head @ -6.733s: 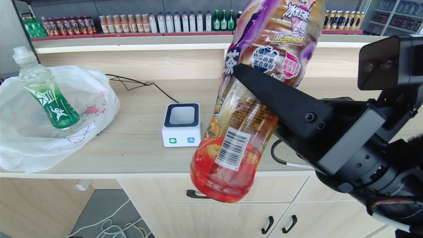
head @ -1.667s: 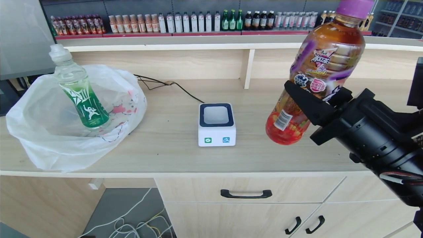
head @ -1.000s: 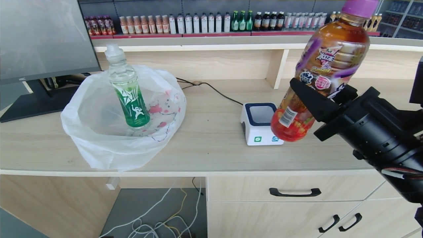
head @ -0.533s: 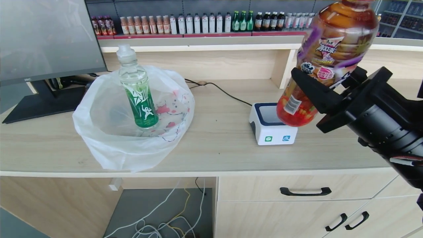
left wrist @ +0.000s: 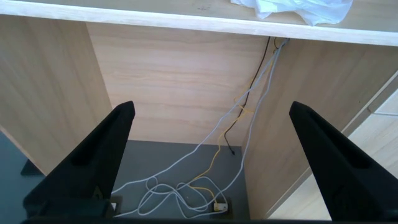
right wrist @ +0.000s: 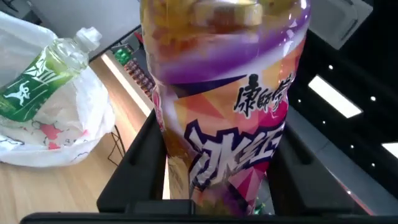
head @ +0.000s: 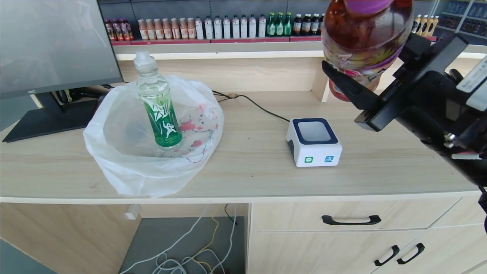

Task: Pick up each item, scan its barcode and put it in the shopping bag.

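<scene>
Shopping bag [head: 125, 171] common to head, right-wrist views

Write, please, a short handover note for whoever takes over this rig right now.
Left gripper: jaws open, empty, above counter level.
Right gripper: shut on the tea bottle, held high, up and to the right of the scanner.
Done: green bottle stands in the bag.
To do: scan the tea bottle if not scanned yet, then bag it.

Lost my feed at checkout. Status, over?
Right pincer shut on tea bottle, held aloft. Left pincer open, above counter level. Green bottle stands in bag. Scanner sits between tea bottle and bag.
</scene>
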